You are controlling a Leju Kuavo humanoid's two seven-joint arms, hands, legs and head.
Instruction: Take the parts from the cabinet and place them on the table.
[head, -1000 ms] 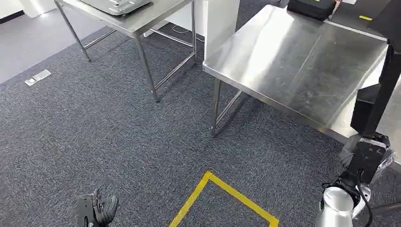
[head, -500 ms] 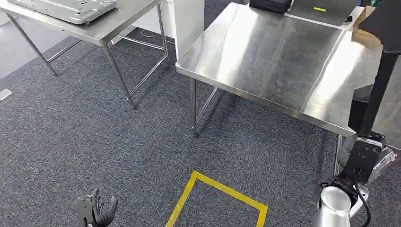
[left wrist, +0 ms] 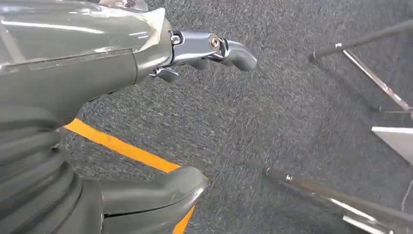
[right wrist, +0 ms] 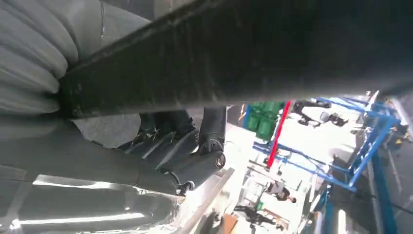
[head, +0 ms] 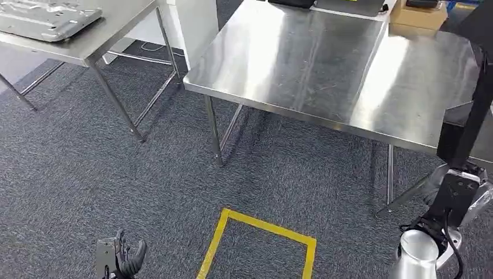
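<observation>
1. The right hand (right wrist: 180, 146) has its dark fingers wrapped round a long black flat part (head: 474, 110), which stands up over the right edge of the steel table (head: 325, 64).
2. The left hand (head: 120, 260) hangs low above the grey carpet (head: 116, 186), fingers apart, holding nothing.
3. Yellow floor tape (head: 256, 229) marks a corner on the carpet between the arms.
4. A second steel table (head: 99, 35) at far left carries a grey metal tray (head: 46, 20).
5. A cardboard box (head: 418, 16) sits at the main table's far edge.

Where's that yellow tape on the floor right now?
In the head view the yellow tape marks a corner on the carpet, just in front of the steel table.
</observation>
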